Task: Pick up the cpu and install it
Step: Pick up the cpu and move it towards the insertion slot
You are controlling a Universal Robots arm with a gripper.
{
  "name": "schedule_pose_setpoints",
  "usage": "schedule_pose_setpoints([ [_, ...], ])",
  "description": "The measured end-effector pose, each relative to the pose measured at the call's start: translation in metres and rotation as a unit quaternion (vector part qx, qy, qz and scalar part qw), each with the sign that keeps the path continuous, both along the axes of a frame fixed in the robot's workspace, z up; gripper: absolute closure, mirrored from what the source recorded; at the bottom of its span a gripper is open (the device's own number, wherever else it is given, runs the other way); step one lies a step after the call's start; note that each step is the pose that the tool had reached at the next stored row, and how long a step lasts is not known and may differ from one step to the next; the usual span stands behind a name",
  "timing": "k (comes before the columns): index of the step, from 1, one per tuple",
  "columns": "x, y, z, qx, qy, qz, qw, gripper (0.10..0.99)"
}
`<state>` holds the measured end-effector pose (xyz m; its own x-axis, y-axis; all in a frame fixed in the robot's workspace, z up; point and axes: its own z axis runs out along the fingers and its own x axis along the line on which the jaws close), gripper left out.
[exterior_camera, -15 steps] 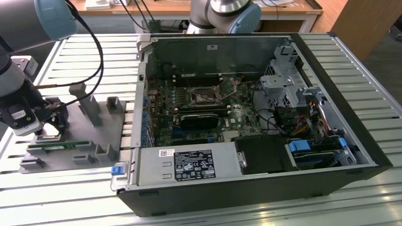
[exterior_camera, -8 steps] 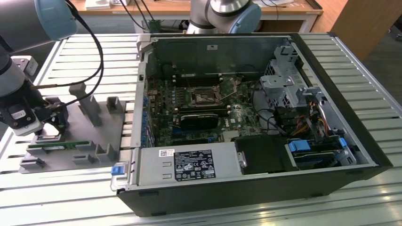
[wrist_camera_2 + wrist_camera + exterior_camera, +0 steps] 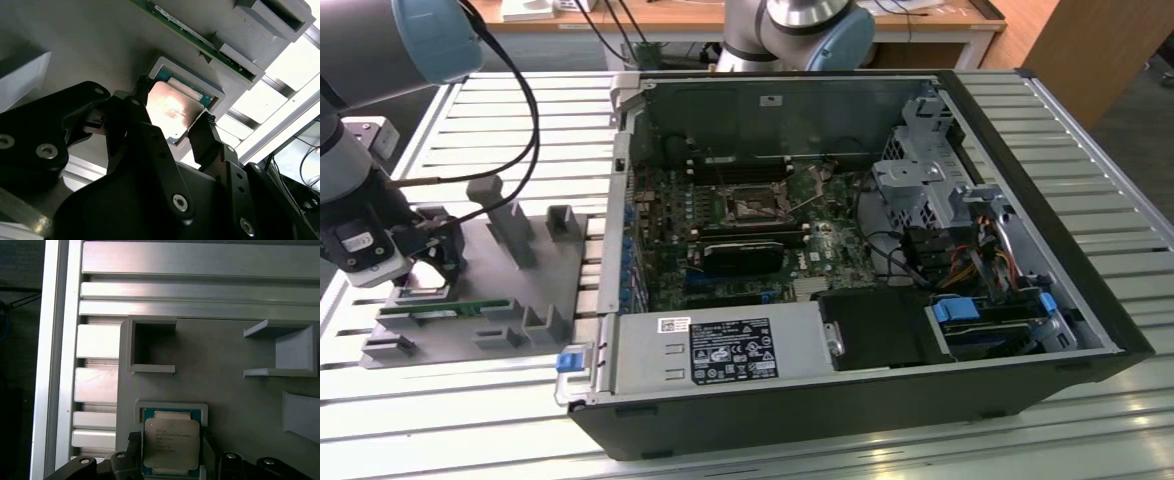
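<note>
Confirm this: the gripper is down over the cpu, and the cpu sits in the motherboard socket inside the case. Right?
No. The gripper is down over the cpu, but the cpu sits in a recess of the grey holder tray outside the case, as the first wrist view shows.

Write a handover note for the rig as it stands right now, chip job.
Gripper: down at the chip; whether it grips cannot be told.
Chip: flat in its pocket on the gray tray, at the exterior view's left of the open computer.
Done: gripper placed at the chip.
Left: chip not lifted, not yet in the socket.
</note>
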<state>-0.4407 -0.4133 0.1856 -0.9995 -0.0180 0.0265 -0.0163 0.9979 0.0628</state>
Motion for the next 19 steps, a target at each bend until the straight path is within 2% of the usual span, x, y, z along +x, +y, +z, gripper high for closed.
schedule_pose_setpoints([
  [4,0.0,0.0,0.0002,-0.0001,0.0001,0.0,1.0,0.506],
  [5,0.0,0.0,0.0002,-0.0001,0.0002,0.0,1.0,0.557],
  [13,0.0,0.0001,0.0005,0.0,0.0,0.0,1.0,0.557],
  [19,0.0,0.0001,0.0042,0.0,0.0001,0.0,1.0,0.557],
])
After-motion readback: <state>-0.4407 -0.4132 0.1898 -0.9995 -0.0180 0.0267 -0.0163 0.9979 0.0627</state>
